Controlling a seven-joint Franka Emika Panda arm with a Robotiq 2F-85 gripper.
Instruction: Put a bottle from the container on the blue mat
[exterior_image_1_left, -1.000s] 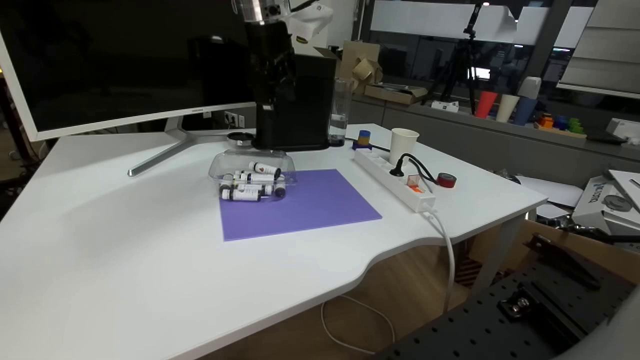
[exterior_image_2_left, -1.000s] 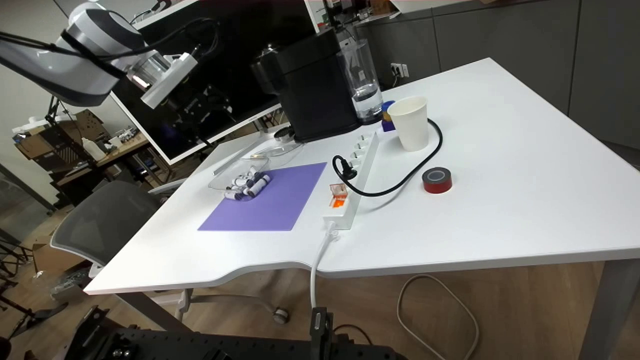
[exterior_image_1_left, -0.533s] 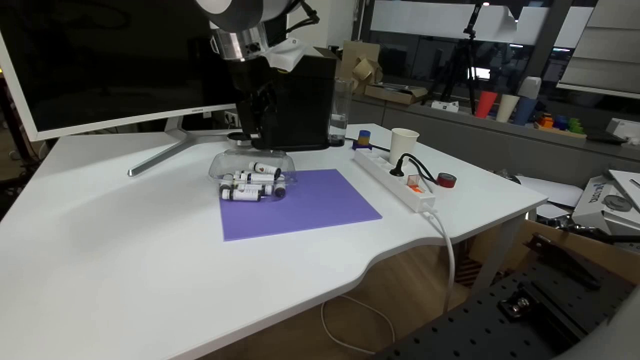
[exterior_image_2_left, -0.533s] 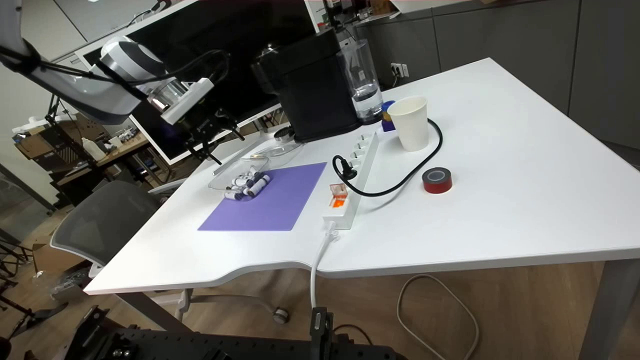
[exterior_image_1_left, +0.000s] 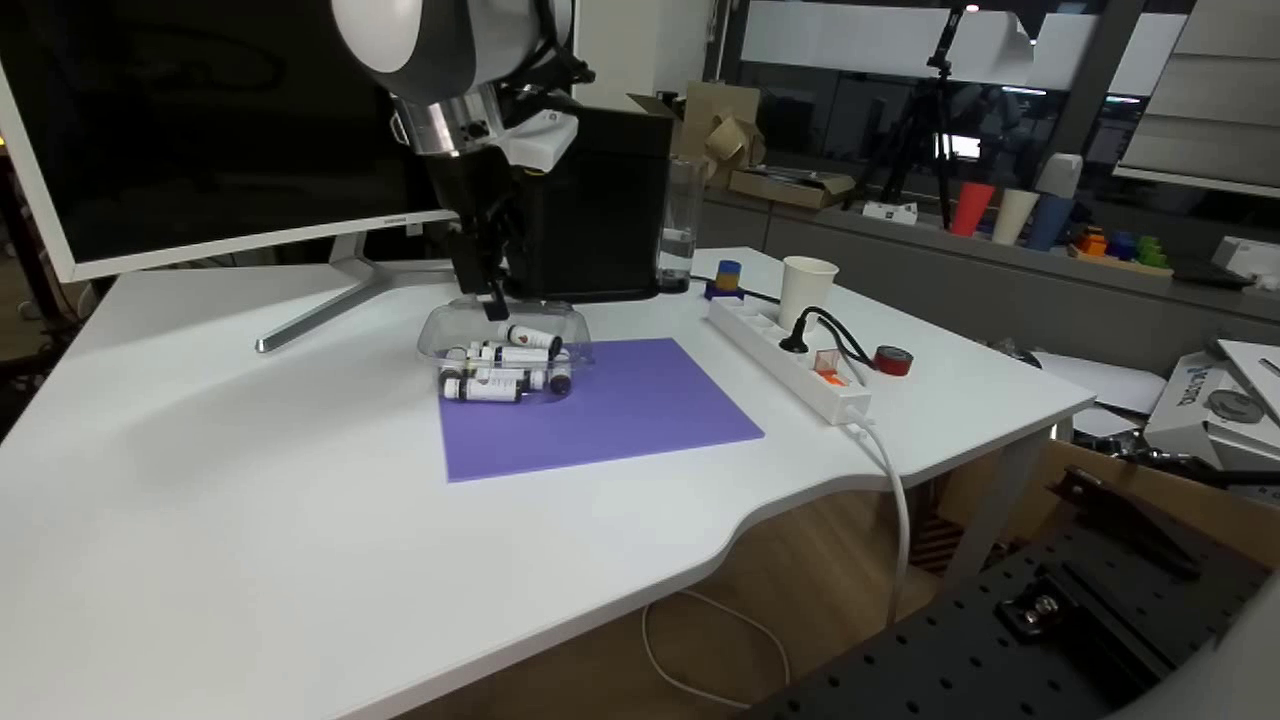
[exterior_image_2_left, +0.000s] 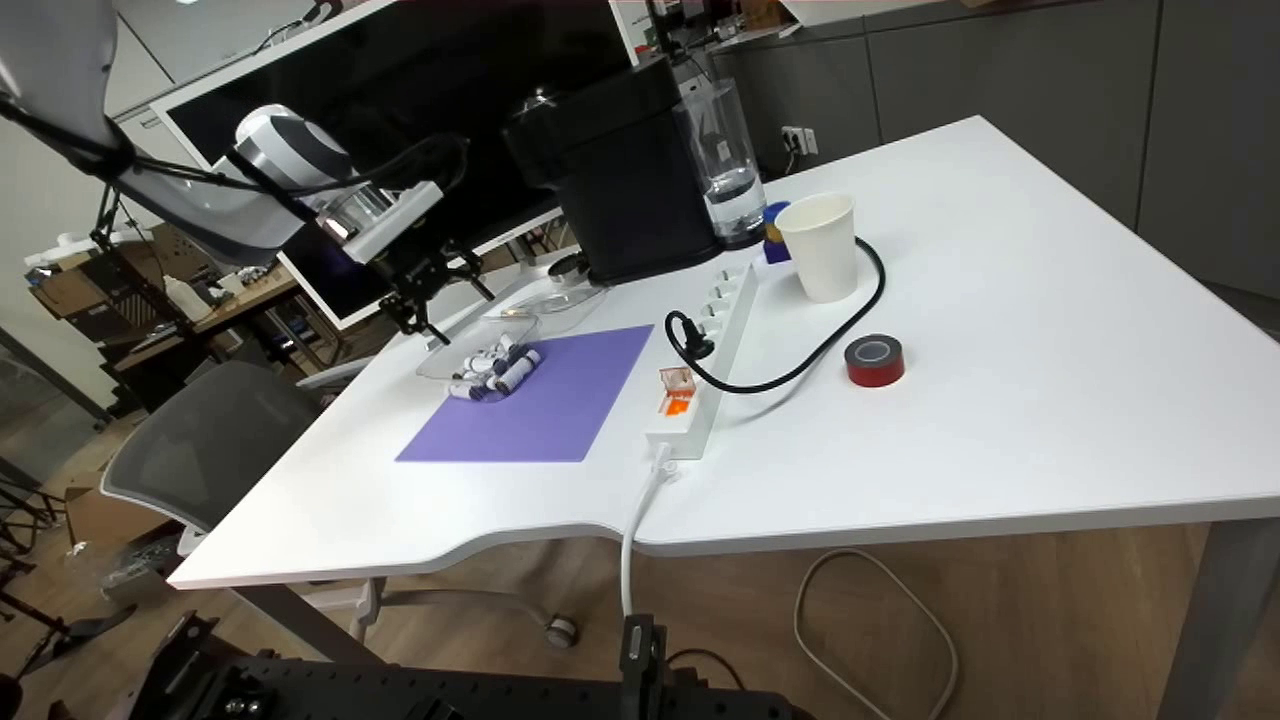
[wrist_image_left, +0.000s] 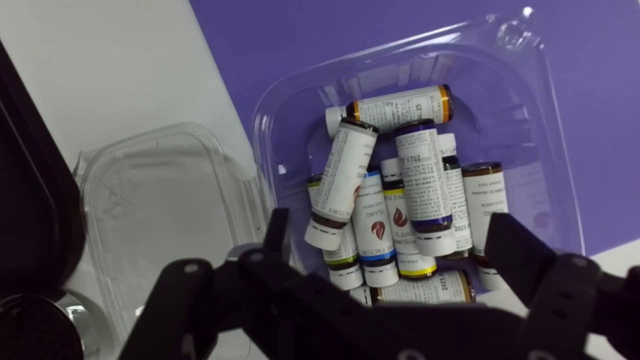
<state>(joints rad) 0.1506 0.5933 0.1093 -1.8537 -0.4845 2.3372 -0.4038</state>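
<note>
Bottles (wrist_image_left: 424, 175): nine countable in wrist view, piled lying down in the container (wrist_image_left: 542, 130); white caps, white labels, colored bands
Container: clear plastic, over one corner of the blue mat (exterior_image_1_left: 640, 420); clear lid (wrist_image_left: 160, 195) lies open next to it
Mat: flat on the white tabletop (exterior_image_1_left: 300, 540)
Jaws: released, spread wide near the container's edge in both exterior views; they flank the pile in wrist view; contact with container, can't tell
Power strip (exterior_image_1_left: 775, 362): just beside the mat, black plug (exterior_image_1_left: 795, 343) in it
Cup (exterior_image_1_left: 805, 288) and tape roll (exterior_image_1_left: 893, 361): on the strip's other side
</note>
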